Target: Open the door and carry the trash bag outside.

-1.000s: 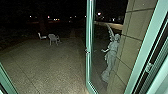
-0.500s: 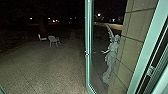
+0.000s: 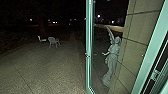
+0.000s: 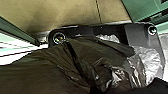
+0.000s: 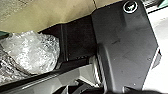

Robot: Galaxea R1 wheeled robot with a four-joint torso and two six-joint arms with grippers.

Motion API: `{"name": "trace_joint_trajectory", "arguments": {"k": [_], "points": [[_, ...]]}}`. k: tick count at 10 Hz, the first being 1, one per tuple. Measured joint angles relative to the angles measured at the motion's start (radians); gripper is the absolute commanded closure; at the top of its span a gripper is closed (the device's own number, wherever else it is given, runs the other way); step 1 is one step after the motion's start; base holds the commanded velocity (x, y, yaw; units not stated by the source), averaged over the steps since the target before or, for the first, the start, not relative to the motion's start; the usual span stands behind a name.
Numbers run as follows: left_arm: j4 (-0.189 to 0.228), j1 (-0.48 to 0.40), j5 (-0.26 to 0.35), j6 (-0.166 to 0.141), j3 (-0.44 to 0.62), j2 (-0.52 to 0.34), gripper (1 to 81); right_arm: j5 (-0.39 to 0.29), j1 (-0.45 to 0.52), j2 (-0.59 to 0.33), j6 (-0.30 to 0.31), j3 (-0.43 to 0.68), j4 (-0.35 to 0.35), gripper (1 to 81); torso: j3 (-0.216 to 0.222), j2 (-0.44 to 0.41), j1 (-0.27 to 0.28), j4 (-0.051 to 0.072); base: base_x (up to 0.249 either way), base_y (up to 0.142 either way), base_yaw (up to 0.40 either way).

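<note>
Nearest the left jaws hangs the trash bag [image 4: 85,52], dark, thin and creased, its folds running past the robot's plate; whether those jaws are spread, pressed together or pinching the bag, I cannot tell. Crinkled clear plastic [image 4: 151,58] bulges out next to the dark folds, and a shiny bunch of such plastic also lies near the right jaws, whose state I cannot tell either. Beyond the jaws, on the robot's right, slants a pale green door frame [image 3: 149,52] with a small metal fitting [image 3: 155,74] set in it. Ahead of the jaws, the glass door [image 3: 88,37] stands open, its green edge upright, a small piece of hardware partway up. Past the glass, 1 pale winged statue [image 3: 113,53] stands upright with an arm held out, just beside a wall of large tan blocks [image 3: 142,27]. The paved yard [image 3: 37,67] spreads out in front of the jaws and to their left, with seams across it. Well beyond them, near its far side, are 2 pale chairs, 1 smaller-looking [image 3: 42,39] and 1 with arms [image 3: 53,42]. Farthest off, small lights [image 3: 54,22] dot the dark.
</note>
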Motion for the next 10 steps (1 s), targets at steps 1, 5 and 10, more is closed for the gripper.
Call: {"name": "trace_joint_trajectory", "arguments": {"k": [1,5,10], "points": [[0.000,0.002,0.001,0.000,0.003,0.005,81.1,-0.003,-0.004,0.001,0.002,0.000,0.000,1.0,0.000,0.000,0.000,0.000,0.091,0.000,0.000],[0.000,0.007,0.000,0.000,0.004,0.003,81.1,-0.002,-0.007,0.002,0.003,0.000,0.001,1.0,0.000,-0.001,0.000,0.000,0.092,0.000,0.000],[0.000,0.006,0.000,0.000,0.005,0.006,81.1,-0.003,-0.006,0.001,0.001,0.000,0.000,1.0,0.000,-0.001,0.001,0.000,0.092,0.000,0.000]]}}
